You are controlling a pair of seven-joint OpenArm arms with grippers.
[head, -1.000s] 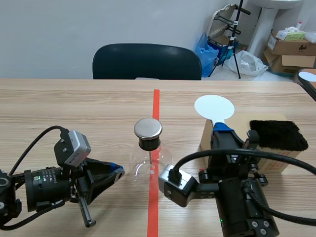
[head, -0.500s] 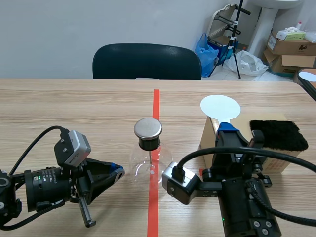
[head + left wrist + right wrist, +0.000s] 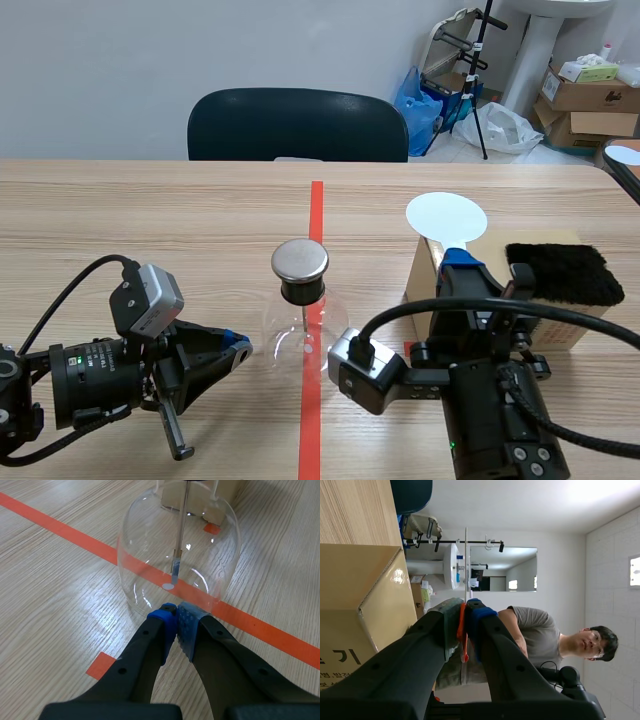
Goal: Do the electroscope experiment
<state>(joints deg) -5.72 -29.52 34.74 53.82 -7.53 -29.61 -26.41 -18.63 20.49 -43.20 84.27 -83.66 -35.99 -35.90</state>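
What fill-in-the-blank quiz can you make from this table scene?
The right hand grips a disc coloured ____.
The left hand, beside the glass flask, is ____.
The fur on the cardboard box is coloured ____.
Missing: white; shut; black.

A dark chair [image 3: 298, 124] stands behind the wooden tabletop [image 3: 150, 215]. In the far corner lie a blue bag [image 3: 416, 100], a white plastic bag [image 3: 505, 128] and cardboard boxes [image 3: 588, 97], beside what may be a black stand [image 3: 478, 90].
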